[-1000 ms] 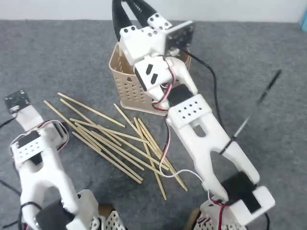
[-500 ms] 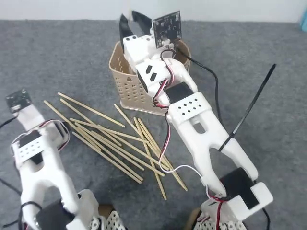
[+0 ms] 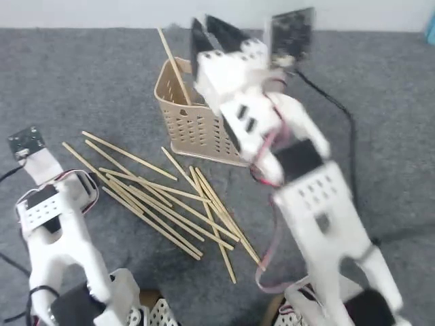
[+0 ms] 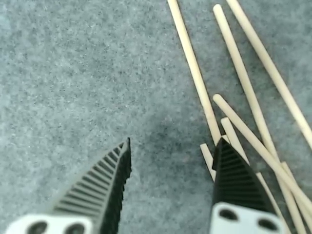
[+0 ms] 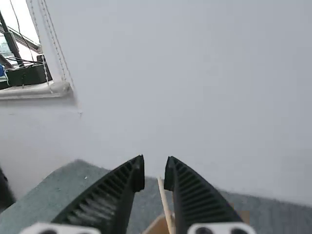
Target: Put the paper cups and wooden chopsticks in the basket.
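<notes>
Chopstick (image 3: 171,62): one, now standing tilted in basket (image 3: 194,132), left there as right gripper (image 3: 212,32) rose clear, jaws slightly parted and empty. Pile (image 3: 204,200): unmoved on mat (image 3: 81,75) beside basket. Left gripper (image 4: 173,156): spread wide over pile's edge, unchanged. Many sticks left to load.

Grey carpet (image 3: 75,75) lies under everything, with a plain white wall (image 5: 204,73) and a window (image 5: 17,46) behind.

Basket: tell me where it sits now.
High view: the basket stands at the far middle of the table, just beyond the scattered chopsticks, below the right gripper.
</notes>
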Robot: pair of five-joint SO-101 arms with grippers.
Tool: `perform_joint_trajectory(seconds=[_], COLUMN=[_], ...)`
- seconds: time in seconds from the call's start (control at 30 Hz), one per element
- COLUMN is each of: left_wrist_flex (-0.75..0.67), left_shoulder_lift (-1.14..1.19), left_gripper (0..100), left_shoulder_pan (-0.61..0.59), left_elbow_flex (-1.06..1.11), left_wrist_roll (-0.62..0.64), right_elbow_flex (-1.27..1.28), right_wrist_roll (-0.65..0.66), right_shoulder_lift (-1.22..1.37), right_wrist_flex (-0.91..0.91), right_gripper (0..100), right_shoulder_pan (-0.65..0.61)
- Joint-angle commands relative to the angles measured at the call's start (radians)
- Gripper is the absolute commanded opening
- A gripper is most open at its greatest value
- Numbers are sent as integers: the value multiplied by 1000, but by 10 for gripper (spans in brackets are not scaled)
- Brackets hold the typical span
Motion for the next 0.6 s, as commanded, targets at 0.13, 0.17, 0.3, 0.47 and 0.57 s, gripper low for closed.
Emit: perform_joint_trajectory(seconds=[0.13,0.17,0.3,0.47,0.57], left_wrist_flex=[-18,-18,-20,-18,0], left_shoulder_lift=[-5,-5,-3,-3,-3], left_gripper=[261,261,261,261,261], left_shoulder_pan=[11,11,11,6,5], left_elbow_flex=[-39,-41,-48,-64,-91], left_wrist_roll=[9,9,60,87,91], right_elbow_flex=[28,60,249,488,601], right_wrist_roll=[-38,-38,40,172,176], right_shoulder_lift=[-202,-208,-211,-211,-206], right_wrist_flex=[647,700,848,796,705], right_gripper=[76,76,75,6,19], right_shoulder_pan=[16,19,22,44,88])
